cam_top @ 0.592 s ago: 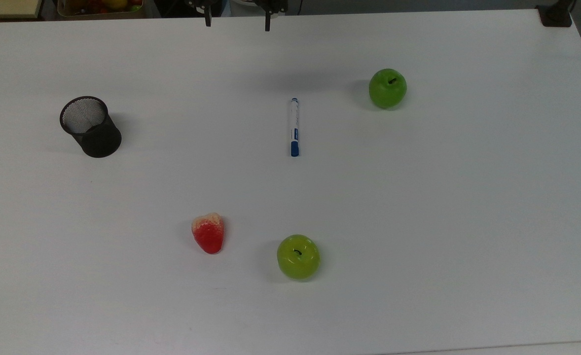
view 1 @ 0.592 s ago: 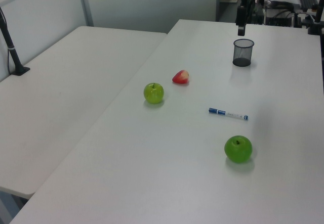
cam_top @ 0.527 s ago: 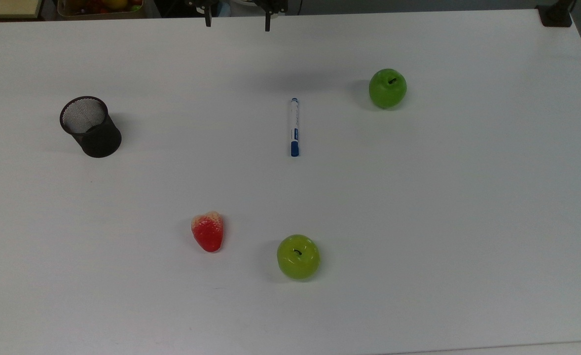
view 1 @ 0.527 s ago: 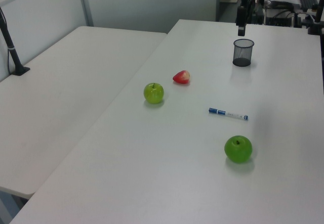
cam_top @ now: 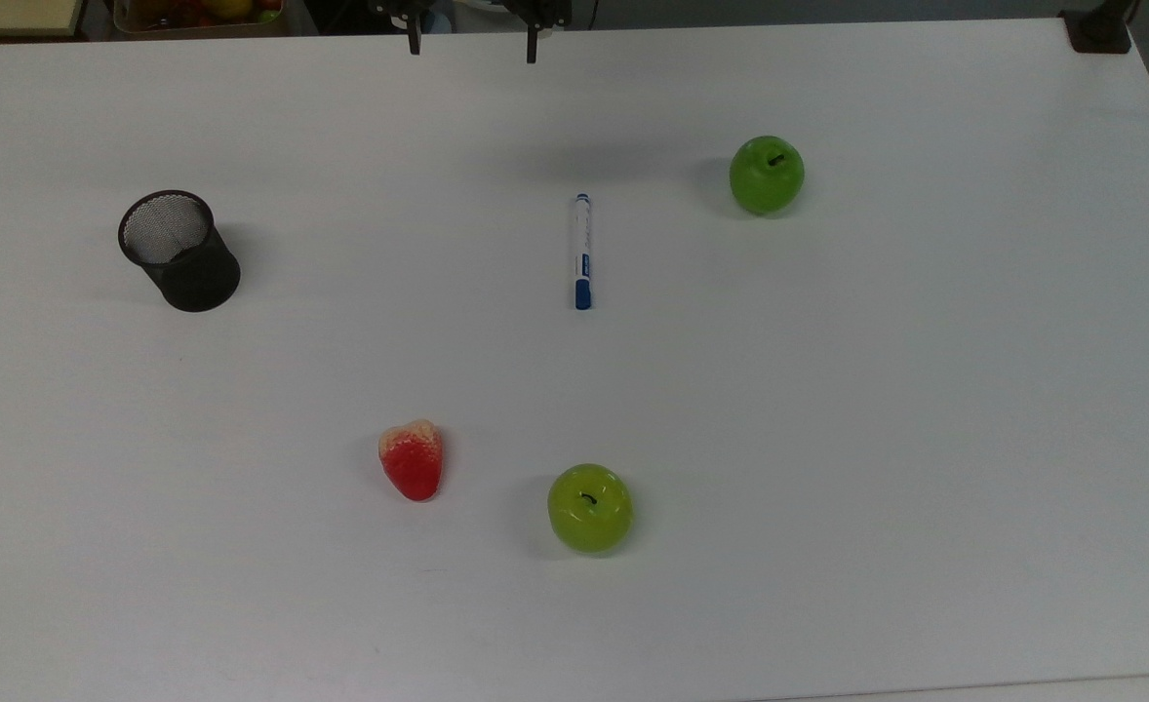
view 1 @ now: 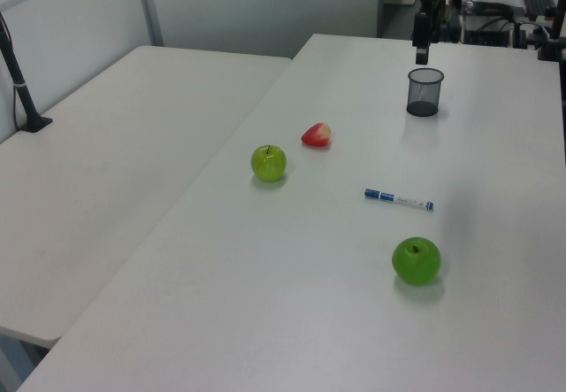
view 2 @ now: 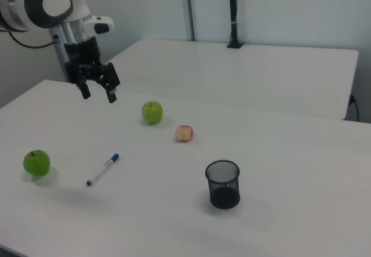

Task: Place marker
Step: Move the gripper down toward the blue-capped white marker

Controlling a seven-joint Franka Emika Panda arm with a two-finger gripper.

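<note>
Marker (view 2: 102,169) below raised end effector (view 2: 98,94)

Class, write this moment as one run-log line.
gripper: open, raised, empty | marker: flat on table, untouched | mesh cup: upright, apart from marker

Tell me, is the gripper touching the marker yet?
Apart. In the right view the gripper hangs open above the table, with bare tabletop between it and the marker.

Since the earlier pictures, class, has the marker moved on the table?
No. In the top view the marker lies in the same spot, level with the mesh cup, cap end toward the nearer apple.
</note>
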